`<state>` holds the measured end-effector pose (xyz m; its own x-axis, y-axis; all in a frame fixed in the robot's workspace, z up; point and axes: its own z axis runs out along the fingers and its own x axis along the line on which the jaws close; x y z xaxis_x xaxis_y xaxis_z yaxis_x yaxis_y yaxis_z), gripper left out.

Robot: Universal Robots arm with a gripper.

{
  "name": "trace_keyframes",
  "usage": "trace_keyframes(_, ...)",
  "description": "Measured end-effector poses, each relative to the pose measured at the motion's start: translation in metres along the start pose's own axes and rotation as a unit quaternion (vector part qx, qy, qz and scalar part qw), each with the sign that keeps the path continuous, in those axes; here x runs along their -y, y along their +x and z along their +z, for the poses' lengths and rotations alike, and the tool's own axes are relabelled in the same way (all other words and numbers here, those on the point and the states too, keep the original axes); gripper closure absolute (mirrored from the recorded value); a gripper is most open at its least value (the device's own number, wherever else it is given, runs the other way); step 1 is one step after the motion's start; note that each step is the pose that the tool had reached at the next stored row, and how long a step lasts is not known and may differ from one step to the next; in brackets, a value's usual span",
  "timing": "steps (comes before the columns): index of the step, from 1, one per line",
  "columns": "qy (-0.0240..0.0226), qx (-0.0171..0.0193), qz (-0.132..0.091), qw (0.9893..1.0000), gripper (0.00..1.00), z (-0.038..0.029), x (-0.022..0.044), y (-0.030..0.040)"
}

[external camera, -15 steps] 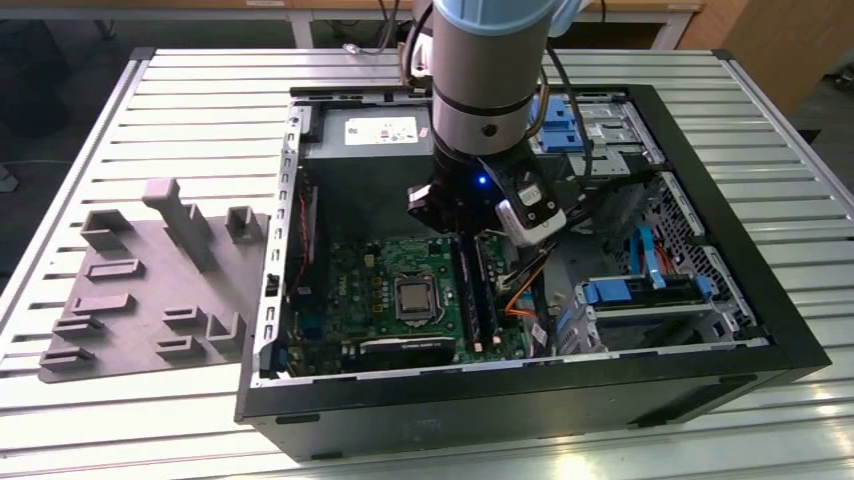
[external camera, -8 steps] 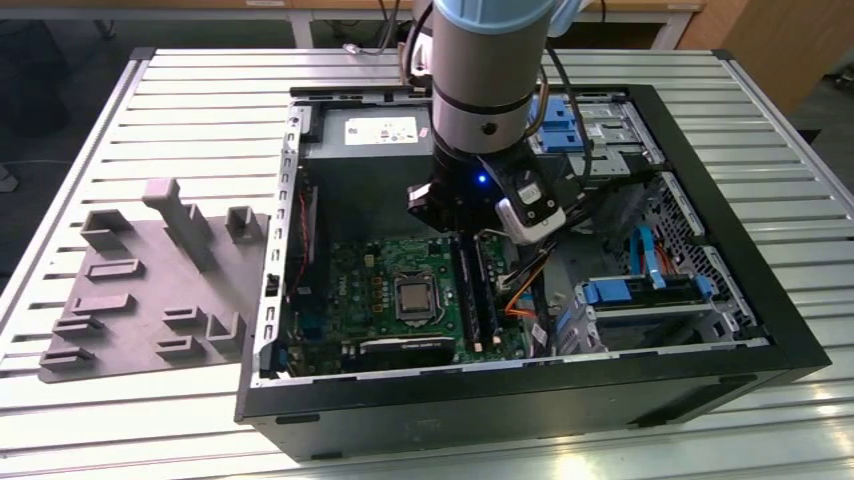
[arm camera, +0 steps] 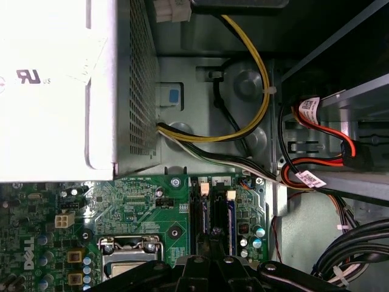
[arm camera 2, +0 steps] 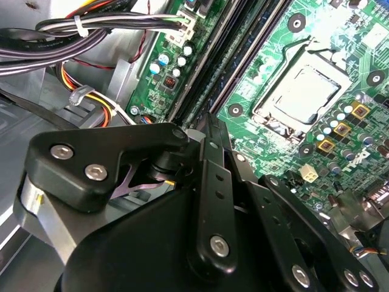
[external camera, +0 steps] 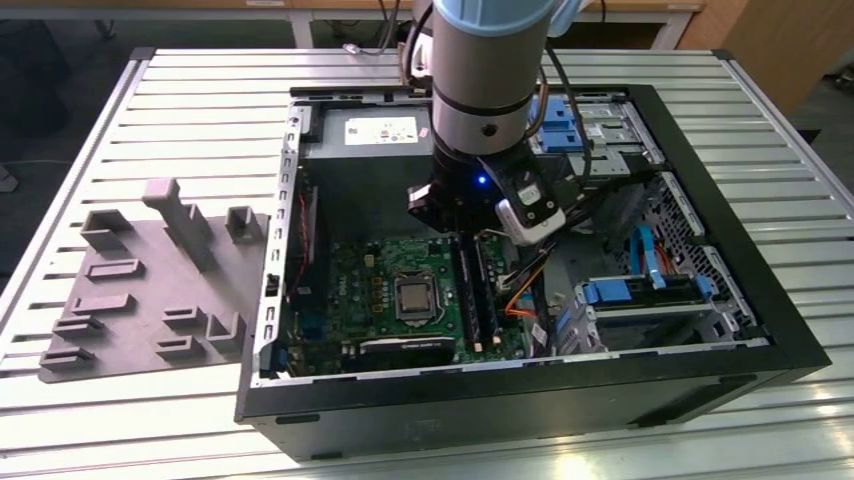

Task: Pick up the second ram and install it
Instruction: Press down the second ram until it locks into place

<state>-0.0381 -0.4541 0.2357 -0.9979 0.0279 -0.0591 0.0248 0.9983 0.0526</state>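
Low inside case (external camera: 747, 330), fingers (arm camera 2: 209, 131) over motherboard slots (external camera: 477, 285)

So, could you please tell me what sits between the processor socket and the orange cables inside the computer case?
In the exterior view, the long black memory slots run between the processor socket and the orange cables, on the green board.

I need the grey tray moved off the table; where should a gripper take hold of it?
Probably its tall post, coming from straight above. The tray lies flat on the table with its edges low, and the post is the tallest, narrow part, standing clear of the other blocks.
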Motion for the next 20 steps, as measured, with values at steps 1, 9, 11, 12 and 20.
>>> trace_keyframes(1,-0.0002,0.0001,0.000,1.0000,0.89,0.0004,-0.0002,-0.0001)
trace_keyframes(9,-0.0002,0.0000,0.000,1.0000,0.89,0.0022,-0.0004,0.0001)
trace_keyframes(11,-0.0001,0.0001,0.000,1.0000,0.89,0.0026,-0.0006,0.0001)
trace_keyframes(12,-0.0002,0.0001,0.000,1.0000,0.89,0.0028,-0.0009,0.0002)
trace_keyframes(20,-0.0001,0.0001,0.000,1.0000,0.89,0.0043,-0.0029,0.0003)
